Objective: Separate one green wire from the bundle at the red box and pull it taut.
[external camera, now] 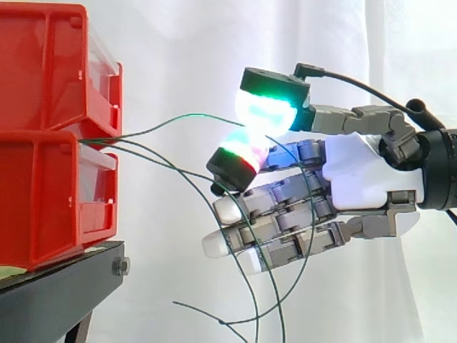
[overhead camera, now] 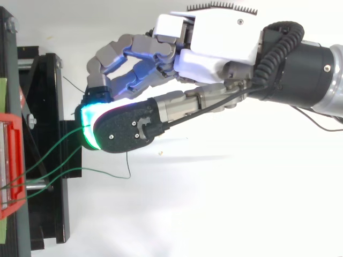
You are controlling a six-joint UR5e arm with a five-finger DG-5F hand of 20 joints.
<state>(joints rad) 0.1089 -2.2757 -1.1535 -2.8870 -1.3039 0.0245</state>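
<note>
Nearest in the side view, loose green wires (external camera: pixel 258 246) droop from the gap between the bins, crossing in front of the hand's straight lower fingers (external camera: pixel 235 209) and hanging below the hand. Behind them is the grey-and-white robot hand (external camera: pixel 364 171), coming in from the right. Its thumb pad glows green-cyan and one finger pad glows red. The two pads are closed together on one thin green wire (external camera: pixel 178 120), pinching it. The rest of the fingers are extended and hold nothing. The pinched wire runs in a slight arc left to the two stacked red plastic bins (external camera: pixel 43 78), out of the gap between them. The bins stand on a black metal stand (external camera: pixel 57 293). In the top view the same wire (overhead camera: pixel 56 141) reaches the glowing pad. Farthest back is a white curtain (external camera: pixel 178 50).
</note>
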